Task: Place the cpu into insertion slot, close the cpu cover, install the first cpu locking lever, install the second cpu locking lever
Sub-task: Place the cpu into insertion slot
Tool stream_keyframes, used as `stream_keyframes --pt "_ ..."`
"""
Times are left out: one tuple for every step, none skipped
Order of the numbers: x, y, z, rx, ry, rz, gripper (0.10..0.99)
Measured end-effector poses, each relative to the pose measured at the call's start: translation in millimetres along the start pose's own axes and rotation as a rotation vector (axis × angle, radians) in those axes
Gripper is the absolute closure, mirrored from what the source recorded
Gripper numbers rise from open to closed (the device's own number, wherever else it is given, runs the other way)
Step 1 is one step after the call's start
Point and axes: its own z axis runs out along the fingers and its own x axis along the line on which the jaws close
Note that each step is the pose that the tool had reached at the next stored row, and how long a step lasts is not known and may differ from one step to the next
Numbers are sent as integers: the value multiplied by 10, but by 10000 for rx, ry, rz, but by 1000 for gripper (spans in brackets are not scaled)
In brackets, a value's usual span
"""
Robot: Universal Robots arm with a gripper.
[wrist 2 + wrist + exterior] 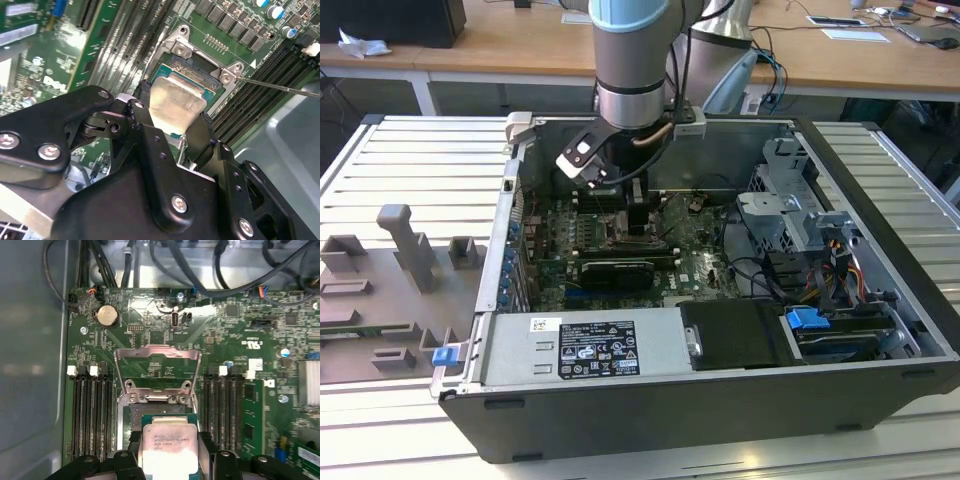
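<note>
The pale ribbed metal desk (410,160) carries an open dark computer case (620,425) lying on its side across the middle, and at nine o'clock from it, just beside it, a grey fixture plate (380,300) with upright blocks.

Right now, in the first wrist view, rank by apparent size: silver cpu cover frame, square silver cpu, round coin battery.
1-2. silver cpu cover frame and square silver cpu: alike, cpu nearer the camera, so unranked.
3. round coin battery: smallest.

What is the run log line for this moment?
gripper: shut on cpu | cpu: over slot, seating unclear | cover: open
</note>
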Motion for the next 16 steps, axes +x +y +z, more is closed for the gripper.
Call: stream_keyframes --pt "6 -2 20 1 -2 22 557" --pt "13 -3 39 0 -5 60 557" --pt "21 -4 53 0 -9 102 557" --pt "30 -6 70 -1 -11 125 557" --pt "38 -7 80 -1 -12 126 557" --pt "45 -8 88 -1 -11 129 557" --pt "55 -9 106 -1 -12 148 557" --pt "59 -10 117 -2 -15 189 557" --pt "63 -11 127 -2 -21 255 557" --pt "70 -12 145 -3 -32 396 557" --pt "75 -13 151 -3 -36 437 557" --pt "79 -13 159 -4 -36 447 557" --pt "81 -13 170 -4 -36 447 557" --pt "84 -15 182 -4 -36 448 557" --pt "85 -16 194 -4 -35 429 557" --pt "87 -17 203 -4 -32 395 557"
